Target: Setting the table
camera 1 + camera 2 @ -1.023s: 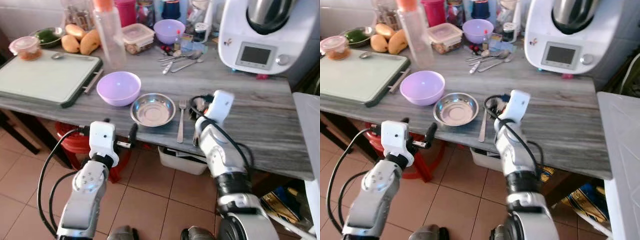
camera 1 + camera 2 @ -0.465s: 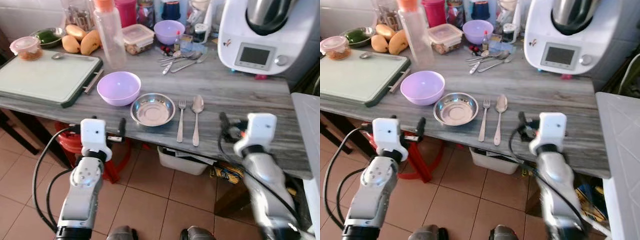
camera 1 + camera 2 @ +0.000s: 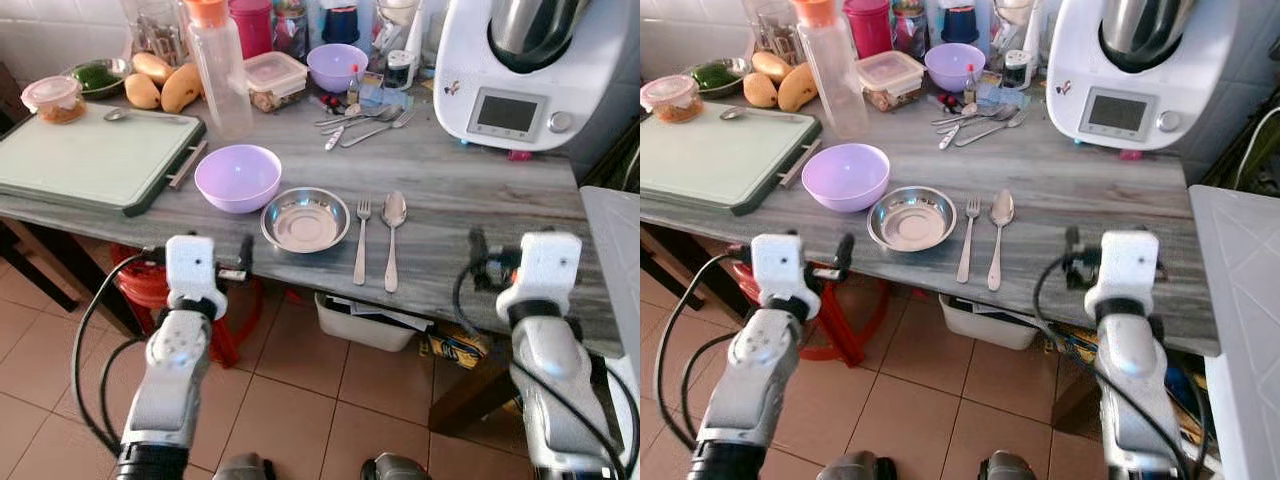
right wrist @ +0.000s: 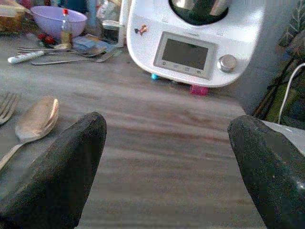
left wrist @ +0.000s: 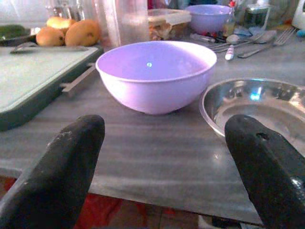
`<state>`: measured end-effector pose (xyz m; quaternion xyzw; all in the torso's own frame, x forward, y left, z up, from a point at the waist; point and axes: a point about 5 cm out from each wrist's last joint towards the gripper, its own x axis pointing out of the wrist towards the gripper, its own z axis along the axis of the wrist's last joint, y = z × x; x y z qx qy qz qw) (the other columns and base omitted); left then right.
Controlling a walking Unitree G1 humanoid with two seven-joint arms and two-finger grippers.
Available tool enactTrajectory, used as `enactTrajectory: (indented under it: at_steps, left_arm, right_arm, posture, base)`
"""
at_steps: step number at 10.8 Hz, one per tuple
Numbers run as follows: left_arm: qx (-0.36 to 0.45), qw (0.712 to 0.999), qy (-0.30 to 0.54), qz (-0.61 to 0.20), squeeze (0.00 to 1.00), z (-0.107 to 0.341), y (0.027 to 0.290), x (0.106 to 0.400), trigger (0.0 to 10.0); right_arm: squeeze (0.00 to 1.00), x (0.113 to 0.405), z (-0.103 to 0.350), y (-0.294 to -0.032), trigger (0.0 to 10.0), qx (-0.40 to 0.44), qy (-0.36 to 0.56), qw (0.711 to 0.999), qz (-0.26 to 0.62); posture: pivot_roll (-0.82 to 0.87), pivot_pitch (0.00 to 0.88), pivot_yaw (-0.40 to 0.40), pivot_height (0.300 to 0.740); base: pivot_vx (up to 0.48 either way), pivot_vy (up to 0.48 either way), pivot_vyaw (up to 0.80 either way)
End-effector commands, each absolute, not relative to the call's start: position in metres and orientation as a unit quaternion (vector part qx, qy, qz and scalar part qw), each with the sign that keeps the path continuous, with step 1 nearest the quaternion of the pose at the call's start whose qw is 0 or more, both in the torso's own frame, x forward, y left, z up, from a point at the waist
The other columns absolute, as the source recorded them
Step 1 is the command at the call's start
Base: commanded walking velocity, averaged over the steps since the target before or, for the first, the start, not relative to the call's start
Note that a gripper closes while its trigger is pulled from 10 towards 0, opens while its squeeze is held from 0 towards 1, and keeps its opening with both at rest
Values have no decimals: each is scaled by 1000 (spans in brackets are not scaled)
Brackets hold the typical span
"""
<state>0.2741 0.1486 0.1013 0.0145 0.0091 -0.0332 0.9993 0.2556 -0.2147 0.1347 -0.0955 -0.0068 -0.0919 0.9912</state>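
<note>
On the table (image 3: 470, 200), a fork (image 3: 361, 240) and spoon (image 3: 393, 236) lie side by side just right of the steel dish (image 3: 306, 219), near the purple bowl (image 3: 237, 176). Both the left gripper (image 5: 164, 167) and right gripper (image 4: 167, 167) hover at the table's edge, fingers spread, apparently empty.

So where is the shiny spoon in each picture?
Left eye view: the spoon lies on the table, just right of the fork.
Right eye view: same place, spoon right of the fork.
Left wrist view: I can't find it there.
Right wrist view: its bowl sits by one black finger, next to the fork's prongs.
Shared landmark: the fork beside it.
</note>
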Motion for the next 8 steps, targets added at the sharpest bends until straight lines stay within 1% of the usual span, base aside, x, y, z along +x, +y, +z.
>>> enactTrajectory:
  at_steps: [1, 2, 4, 5, 6, 8]
  left_arm:
    - [16, 999, 16, -29, 0, 97, 149, 272, 10000]
    - [16, 999, 16, -28, 0, 96, 149, 270, 10000]
    - [20, 999, 18, -26, 0, 93, 152, 272, 10000]
    - [21, 999, 16, -25, 0, 95, 153, 273, 10000]
    - [22, 999, 13, -24, 0, 96, 153, 275, 10000]
    - [22, 999, 10, -24, 0, 96, 152, 276, 10000]
  right_arm:
    - [0, 256, 128, -221, 10000, -95, 14, 990, -105]
    - [0, 255, 129, -221, 10000, -86, 14, 991, -103]
    - [0, 262, 128, -212, 10000, -115, 11, 989, -95]
    - [0, 265, 129, -209, 10000, -103, 4, 991, -85]
    - [0, 270, 131, -206, 10000, -67, 0, 994, -87]
    - [0, 271, 131, -210, 10000, -81, 0, 993, -86]
  posture:
    - [-43, 0, 32, 740]
    - [-43, 0, 31, 740]
    - [-31, 0, 26, 740]
    - [-28, 0, 23, 740]
    - [-28, 0, 19, 740]
    - [-26, 0, 11, 740]
  base:
    - [-266, 0, 0]
    - [-266, 0, 0]
    - [-266, 0, 0]
    - [-270, 0, 0]
    - [-266, 0, 0]
    - [-268, 0, 0]
